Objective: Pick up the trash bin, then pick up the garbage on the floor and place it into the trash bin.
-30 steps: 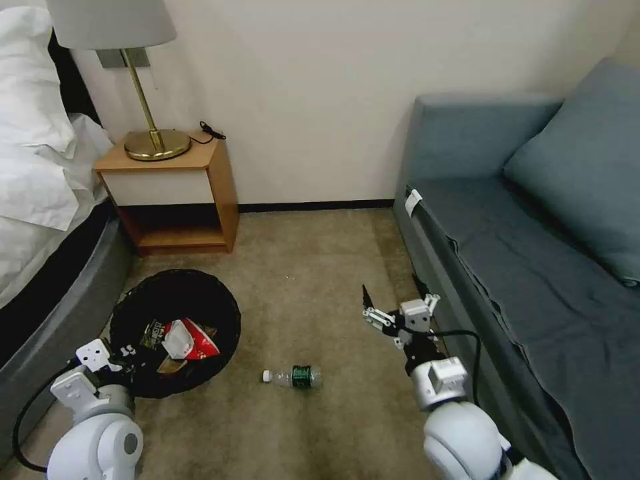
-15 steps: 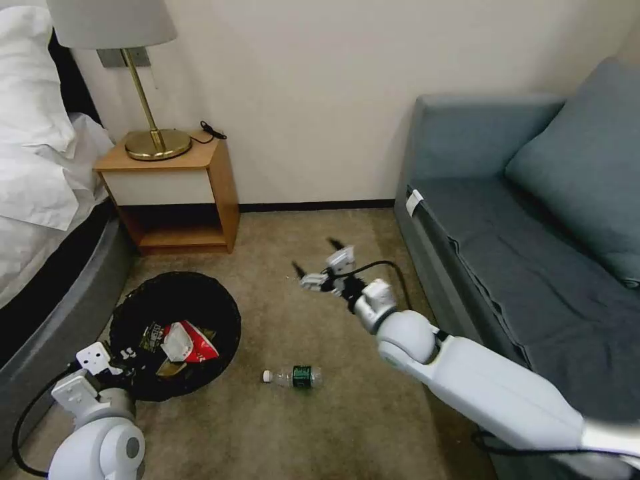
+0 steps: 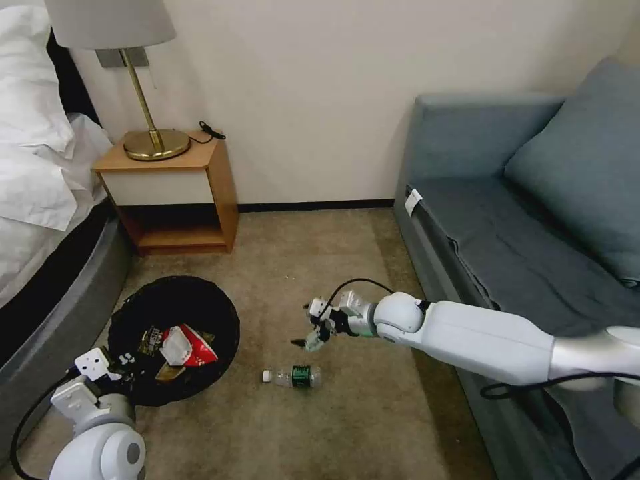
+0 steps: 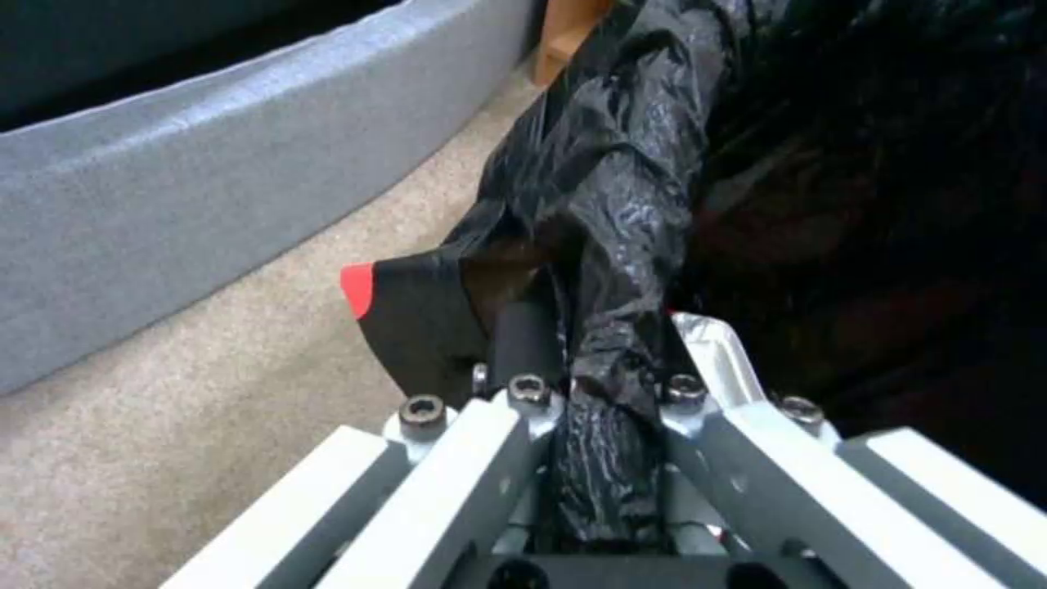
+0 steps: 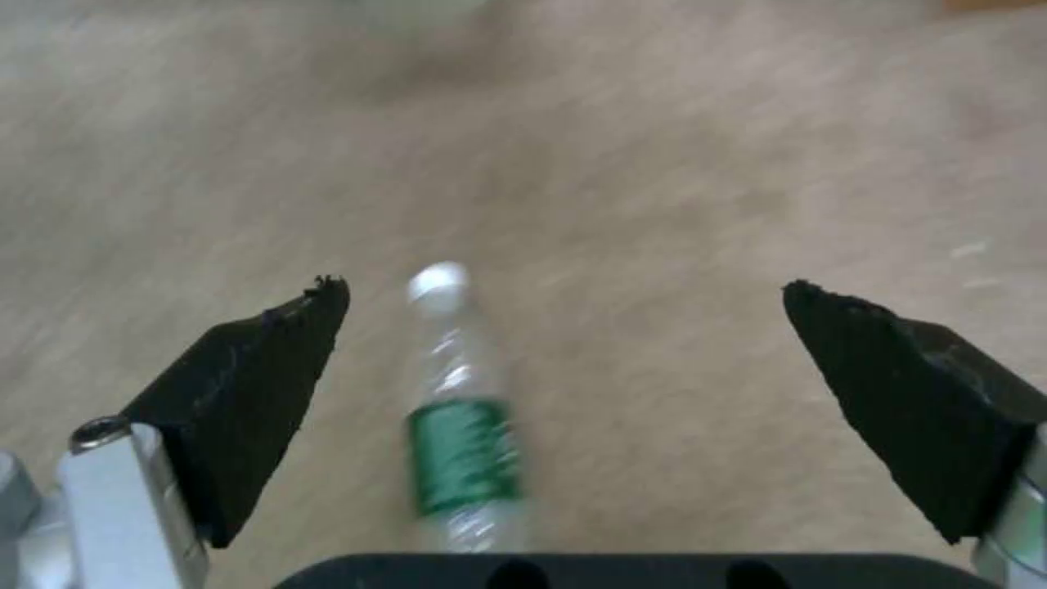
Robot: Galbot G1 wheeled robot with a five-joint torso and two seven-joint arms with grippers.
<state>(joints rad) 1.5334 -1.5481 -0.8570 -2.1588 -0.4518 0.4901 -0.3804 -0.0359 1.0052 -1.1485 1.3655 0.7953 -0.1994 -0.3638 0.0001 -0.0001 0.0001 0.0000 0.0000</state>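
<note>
L hand [image 4: 595, 384] clamped on bin bag [image 4: 622, 188]

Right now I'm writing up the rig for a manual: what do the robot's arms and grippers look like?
Both arms are glossy white with rounded joints and light grey wrist sections; a black cable loops along each. The right gripper has silver metal links ending in black, wedge-shaped fingers. The left gripper has white and grey links with hex-head bolts, and black fingers.
</note>
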